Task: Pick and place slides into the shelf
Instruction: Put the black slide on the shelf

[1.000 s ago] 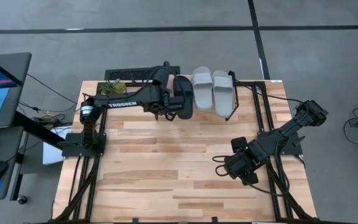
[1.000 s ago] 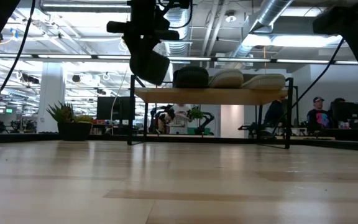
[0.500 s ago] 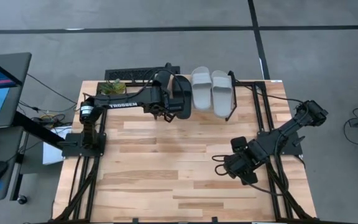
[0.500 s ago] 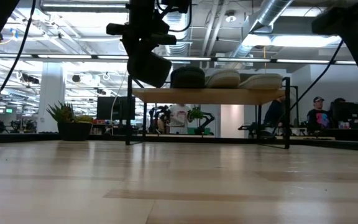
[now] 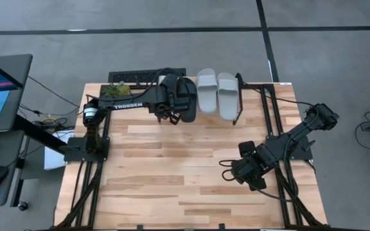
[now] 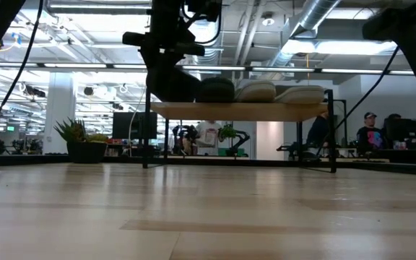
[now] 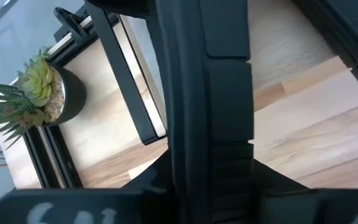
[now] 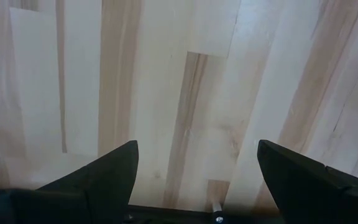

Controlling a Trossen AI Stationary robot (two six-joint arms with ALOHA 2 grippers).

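The shelf (image 6: 244, 110) stands at the table's far edge. On its plank lie two light grey slides (image 5: 207, 93) (image 5: 229, 95) and a black slide (image 5: 189, 97) (image 6: 217, 89). A second black slide (image 5: 174, 96) (image 6: 170, 85) is at the plank's left end, level with the others, with my left gripper (image 5: 170, 110) part open around it. Whether this slide rests on the plank I cannot tell. My right gripper (image 5: 252, 172) hangs open over the table's right half, nothing between its fingers (image 8: 110, 174). My left gripper is around the second black slide, which fills the middle of the left wrist view as a dark upright band (image 7: 194, 106). The fingers slant down from the table's left side. Black on black hides which part they are on.
A small potted plant (image 5: 115, 90) (image 7: 39, 93) stands at the far left corner beside the shelf's black leg (image 7: 129, 93). A black bar (image 5: 133, 77) lies behind the far edge. The table's middle and near half show bare wood (image 5: 185, 173). People sit in the room behind (image 6: 370, 133).
My left gripper has moved the black slide down a little at the shelf's left end, beside the other black slide. The shelf with its slides has shifted a little toward the table's left.
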